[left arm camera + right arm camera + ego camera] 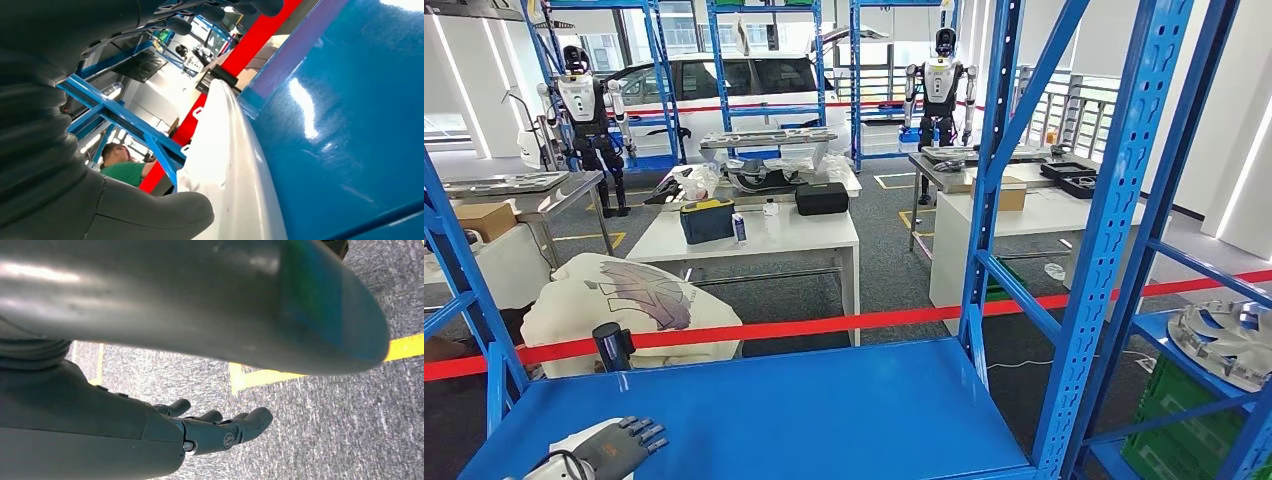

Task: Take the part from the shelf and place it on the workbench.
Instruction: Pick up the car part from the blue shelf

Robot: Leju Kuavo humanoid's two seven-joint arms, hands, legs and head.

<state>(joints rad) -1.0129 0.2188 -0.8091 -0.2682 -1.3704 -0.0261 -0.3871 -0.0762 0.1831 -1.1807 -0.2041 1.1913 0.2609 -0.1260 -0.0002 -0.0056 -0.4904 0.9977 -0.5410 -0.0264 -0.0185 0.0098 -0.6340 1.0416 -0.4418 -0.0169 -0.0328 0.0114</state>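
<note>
White part [230, 165] is laid lengthwise on the blue shelf [824, 410], pointed away from the left hand [619, 445], whose grip cannot be told. Fingers of the right hand [220, 427] are held apart, empty.

The silver part [1224, 342] is cut off by the frame's edge (as is the left robot hand [614, 447]).

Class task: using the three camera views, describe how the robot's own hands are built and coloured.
The left hand has dark grey segmented fingers on a dark grey back, with a thin black cable looping at the wrist. Its wrist view shows a grey ribbed cover and a thick, smooth grey thumb. The right hand has dark, rounded fingers with small metal screws at the knuckle end.
</note>
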